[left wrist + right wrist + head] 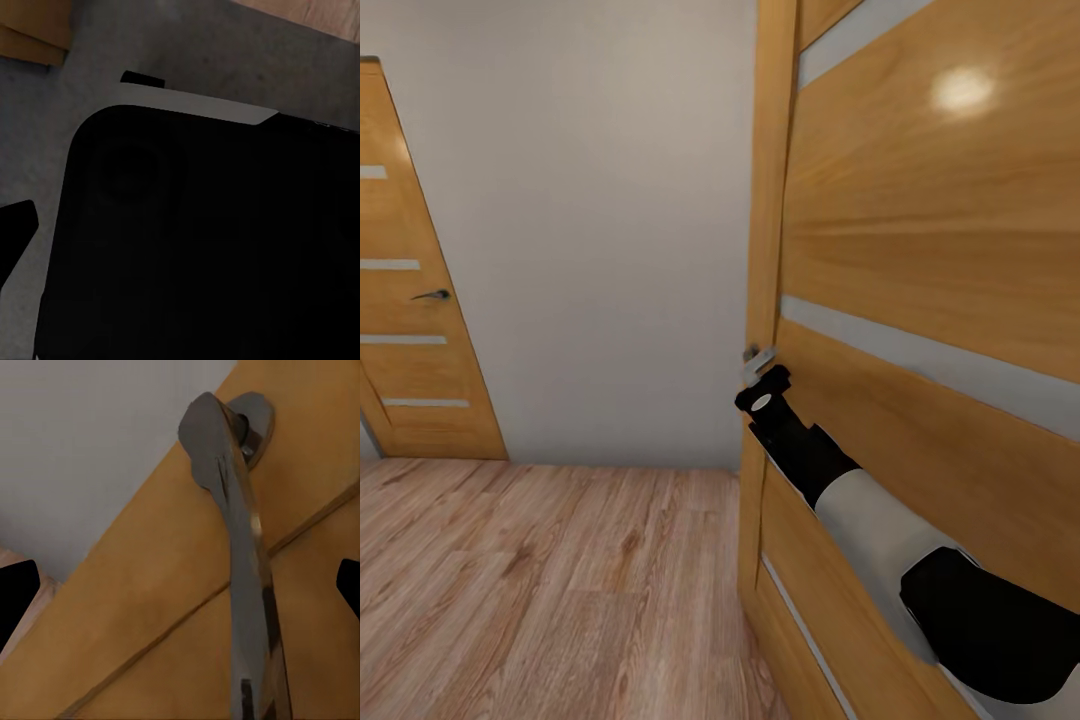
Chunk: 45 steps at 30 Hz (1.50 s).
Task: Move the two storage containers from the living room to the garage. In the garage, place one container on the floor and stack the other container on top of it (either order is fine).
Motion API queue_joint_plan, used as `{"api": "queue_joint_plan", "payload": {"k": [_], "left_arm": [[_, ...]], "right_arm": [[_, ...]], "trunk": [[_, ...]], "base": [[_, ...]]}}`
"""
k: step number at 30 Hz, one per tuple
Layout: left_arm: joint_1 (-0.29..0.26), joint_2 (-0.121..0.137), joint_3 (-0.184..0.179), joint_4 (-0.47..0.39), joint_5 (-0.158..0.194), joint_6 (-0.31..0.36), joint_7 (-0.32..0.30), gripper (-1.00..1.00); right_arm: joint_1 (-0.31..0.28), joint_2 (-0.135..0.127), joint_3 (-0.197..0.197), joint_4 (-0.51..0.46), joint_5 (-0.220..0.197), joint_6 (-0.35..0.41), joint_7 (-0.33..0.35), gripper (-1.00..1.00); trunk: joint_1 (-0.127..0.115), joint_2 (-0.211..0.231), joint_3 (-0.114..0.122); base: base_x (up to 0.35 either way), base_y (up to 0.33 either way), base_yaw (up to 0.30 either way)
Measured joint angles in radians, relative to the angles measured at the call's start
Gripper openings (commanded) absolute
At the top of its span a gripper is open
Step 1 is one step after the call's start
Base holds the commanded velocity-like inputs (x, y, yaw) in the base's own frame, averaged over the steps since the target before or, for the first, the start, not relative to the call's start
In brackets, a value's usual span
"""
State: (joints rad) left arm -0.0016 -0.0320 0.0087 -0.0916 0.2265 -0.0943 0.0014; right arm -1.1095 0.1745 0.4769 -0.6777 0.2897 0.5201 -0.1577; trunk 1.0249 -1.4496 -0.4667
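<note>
Neither storage container is appearing in these views, so where they are sitting cannot be told from here. What the robot is dealing with is a wooden door (930,250) standing close on its right, light oak with pale horizontal strips. The right arm is reaching along the door face, and the right gripper (762,385) is sitting at the metal lever handle (232,555) near the door's edge. In the right wrist view the handle is running between the two dark fingertips (16,596), which are standing wide apart with the lever in the gap and not pinched; the jaws are looking open around it.

The step in hand seems to be getting through this door on the way between rooms, not carrying or stacking yet. The next move is probably calling for closing on or pressing down the lever, then swinging the door while the base is shifting to clear it; the arm lying so close along the panel could be a snag.

The left wrist view is showing a dark rounded body of the robot (195,247) over grey ground, and the left gripper's jaws cannot be judged.

Beyond, a light wood plank floor (550,590) is running to a plain grey-white wall (600,220), with a second matching door (410,300) at the far left
</note>
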Motion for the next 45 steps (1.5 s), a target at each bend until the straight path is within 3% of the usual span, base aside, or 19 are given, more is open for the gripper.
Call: {"api": "queue_joint_plan", "payload": {"k": [24, 45], "left_arm": [[0.0, 0.0, 0.0, 0.0, -0.001, 0.0, 0.0, 1.0], [0.0, 0.0, -0.001, 0.0, 0.0, 0.0, -0.001, 1.0]], "right_arm": [[0.0, 0.0, -0.001, 0.0, 0.012, 0.001, -0.003, 1.0], [-0.001, 0.0, 0.0, 0.003, 0.017, 0.001, -0.003, 1.0]], "trunk": [[0.0, 0.0, 0.0], [0.0, 0.0, 0.0]], "base": [[0.004, 0.02, 0.0], [0.111, 0.0, 0.0]]}}
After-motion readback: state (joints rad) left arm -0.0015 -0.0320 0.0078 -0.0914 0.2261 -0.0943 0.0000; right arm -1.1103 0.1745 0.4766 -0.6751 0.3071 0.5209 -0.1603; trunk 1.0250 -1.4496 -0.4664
